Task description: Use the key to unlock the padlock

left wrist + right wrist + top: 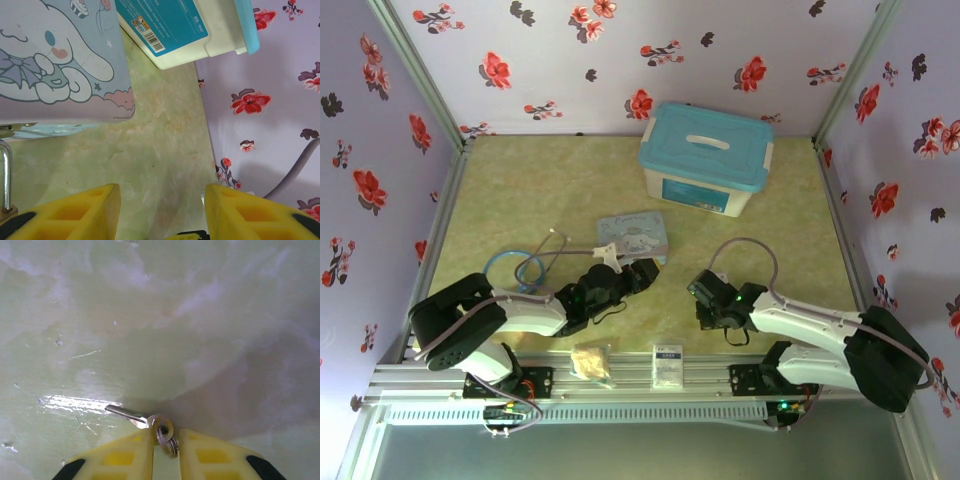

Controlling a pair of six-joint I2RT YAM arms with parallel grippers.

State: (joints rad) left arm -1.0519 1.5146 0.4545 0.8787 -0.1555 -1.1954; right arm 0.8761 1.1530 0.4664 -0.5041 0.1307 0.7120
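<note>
Key (134, 416) looks slim, silvery, with ringed bow.

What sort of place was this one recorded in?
Probably a staged robot test booth rather than a real room: flower-papered walls box in a green marbled tabletop, with an aluminium mounting rail along its near edge.

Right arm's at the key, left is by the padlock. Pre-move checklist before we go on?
1. Right gripper on the key: not yet, jaws still closing on its head.
2. Key clear of the table: not ok, the blade lies on the surface.
3. Padlock held by left gripper: not ok, jaws open with nothing between; the padlock sits outside one finger, at the edge of the left wrist view.
4. Keyhole facing: cannot tell.
5. Room around the padlock: cannot tell; the cartoon tin is close behind.
</note>
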